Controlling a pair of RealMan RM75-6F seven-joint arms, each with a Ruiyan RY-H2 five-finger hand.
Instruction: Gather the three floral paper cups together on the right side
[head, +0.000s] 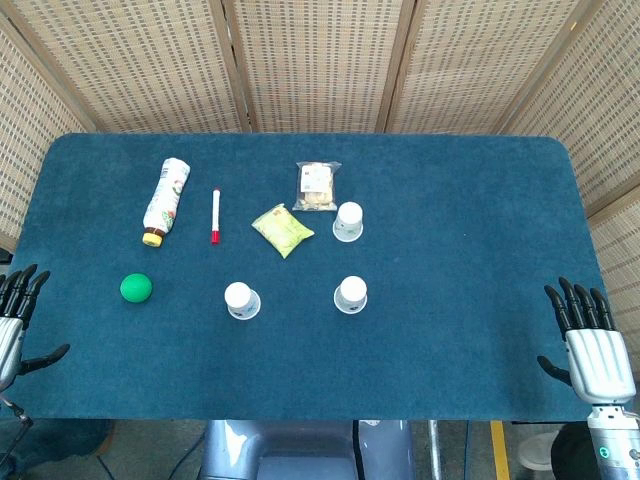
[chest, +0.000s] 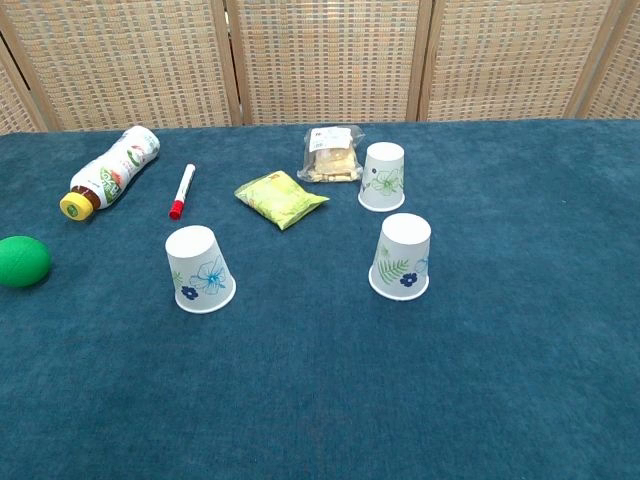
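Head view, looking down: a table (head: 480, 330) covered in dark blue felt, with both robot hands resting at its near corners, neither touching anything. Left hand (head: 14, 320) sits at the near left edge, fingers apart and holding nothing. Right hand (head: 592, 345) sits at the near right edge, fingers straight and apart, also free.

Three floral paper cups stand upside down near the middle of the table, none yet gathered. One cup (chest: 200, 268) is left of centre, a second cup (chest: 402, 256) is at centre and nearer the front, and a third cup (chest: 383, 176) stands further back, just beside a clear snack packet (chest: 331, 153).

Judging from this, the task has not begun; the next move calls for a hand to reach in and grasp a cup, probably the right hand for the nearest one.

Also on the table: a green packet (chest: 280, 198), a red marker (chest: 182, 190), a bottle (chest: 110, 170) lying on its side, and a green ball (chest: 20, 261). Woven folding screens (chest: 330, 60) stand behind.
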